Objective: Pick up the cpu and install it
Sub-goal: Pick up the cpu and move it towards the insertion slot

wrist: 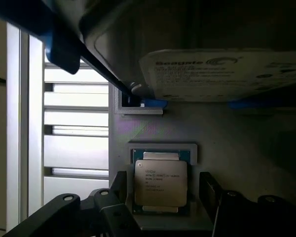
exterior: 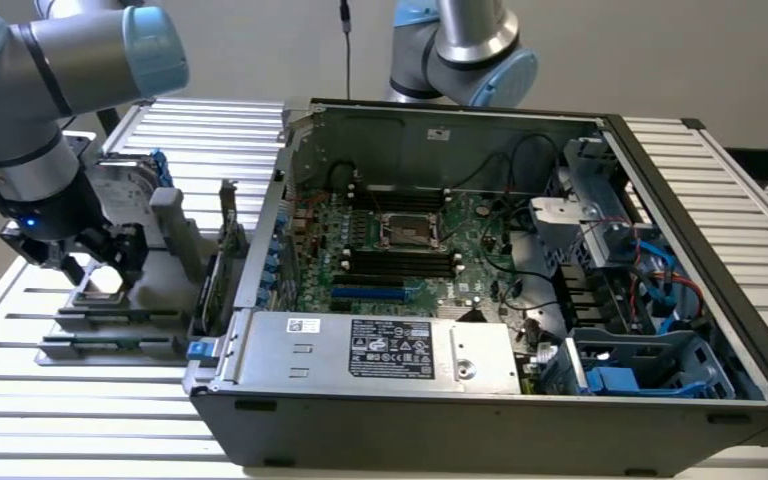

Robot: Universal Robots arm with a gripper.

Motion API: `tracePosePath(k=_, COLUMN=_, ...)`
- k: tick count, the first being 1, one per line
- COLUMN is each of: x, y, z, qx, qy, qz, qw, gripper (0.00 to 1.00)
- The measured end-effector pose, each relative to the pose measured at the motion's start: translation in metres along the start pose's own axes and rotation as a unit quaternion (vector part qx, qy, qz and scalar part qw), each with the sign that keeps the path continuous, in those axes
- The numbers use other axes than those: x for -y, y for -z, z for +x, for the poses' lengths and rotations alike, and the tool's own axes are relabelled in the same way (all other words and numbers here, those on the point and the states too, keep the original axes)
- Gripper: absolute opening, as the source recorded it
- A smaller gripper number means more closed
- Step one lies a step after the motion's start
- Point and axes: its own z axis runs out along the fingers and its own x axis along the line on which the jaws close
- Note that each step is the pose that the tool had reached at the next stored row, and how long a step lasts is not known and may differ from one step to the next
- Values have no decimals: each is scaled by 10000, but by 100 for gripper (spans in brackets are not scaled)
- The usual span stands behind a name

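— Silver-grey, flat, square metal-topped cpu (wrist: pixel 160 183): where is it found?
— It is seen lying flat, printed side up, in a square recess of the grey plastic fixture (wrist: pixel 227 143), outside the computer case.
— How are the fingers of the black gripper (wrist: pixel 164 190) set?
— They are spread wide apart. One finger (wrist: pixel 119 186) is placed on each side of the cpu, close to its edges, and a gap is visible on both sides. Nothing is held.
— What is noted beside the chip?
— A silver hard drive with a white Seagate label (wrist: pixel 222 74) is stood upright in the same fixture, just beyond the cpu. A blue bracket (wrist: pixel 153 103) is seen at its base.
— And further out?
— The fixture is set on a white slatted metal table (exterior: pixel 37 400), at the exterior view's left of the open dark grey computer case (exterior: pixel 491 420). Inside the case a green motherboard (exterior: pixel 471 235) is laid flat, with a square metal-framed socket (exterior: pixel 408 232) near its middle. A silver box with a black label (exterior: pixel 391 350) is mounted along the near wall.
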Motion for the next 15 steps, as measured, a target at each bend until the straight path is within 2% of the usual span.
tracePosePath(k=13, x=-3, y=-32, z=-1, qx=-11, qy=-9, qz=8, qw=10000, gripper=70)
tracePosePath(k=15, x=-3, y=-32, z=-1, qx=-12, qy=-9, qz=8, qw=10000, gripper=67)
